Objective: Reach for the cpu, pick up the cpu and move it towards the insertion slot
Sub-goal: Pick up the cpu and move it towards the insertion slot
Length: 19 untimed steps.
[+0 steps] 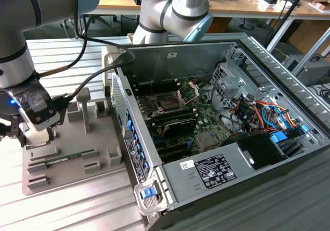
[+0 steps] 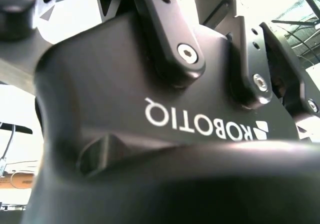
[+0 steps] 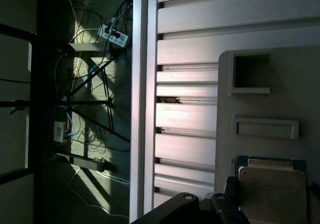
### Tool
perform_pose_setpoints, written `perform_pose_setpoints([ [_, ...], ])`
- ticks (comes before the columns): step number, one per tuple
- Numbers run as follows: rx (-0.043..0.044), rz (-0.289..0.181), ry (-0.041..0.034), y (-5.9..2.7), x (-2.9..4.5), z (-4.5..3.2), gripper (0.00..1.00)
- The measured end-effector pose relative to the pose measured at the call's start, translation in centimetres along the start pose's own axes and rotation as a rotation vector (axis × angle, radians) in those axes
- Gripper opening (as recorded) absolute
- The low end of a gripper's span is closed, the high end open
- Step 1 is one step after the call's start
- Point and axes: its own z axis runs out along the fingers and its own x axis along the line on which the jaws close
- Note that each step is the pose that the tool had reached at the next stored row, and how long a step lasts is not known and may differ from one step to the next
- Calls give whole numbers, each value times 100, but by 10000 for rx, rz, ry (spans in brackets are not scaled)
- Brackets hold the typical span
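The cpu [image 3: 272, 194] is a small square chip with a whitish-silver face and a green rim. It lies flat in a pocket of the grey tray [image 3: 300, 74], seen in the first wrist view. Dark parts of my gripper [image 3: 215, 210] sit right beside the chip's edge. In the exterior view my gripper [image 1: 39, 137] hangs low over the tray's [image 1: 77, 143] far left corner. Its black body [image 2: 165, 134] fills the second wrist view. The insertion slot [image 1: 169, 103] is a dark square socket on the motherboard, with its silver frame [image 1: 188, 92] swung open, well to the exterior view's right of my gripper.
An open computer case [image 1: 206, 174] lies on the slatted metal table [image 1: 67, 210], its side wall between tray and motherboard. A green memory stick [image 1: 67, 159] rests in the tray. Tray posts [image 1: 85, 107] stand behind my gripper. Cables [image 1: 263, 112] crowd the case's right.
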Motion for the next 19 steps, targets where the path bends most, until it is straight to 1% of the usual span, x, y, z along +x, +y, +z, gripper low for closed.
perform_pose_setpoints([
  [19,-2,0,0,-2,0,-49,55],
])
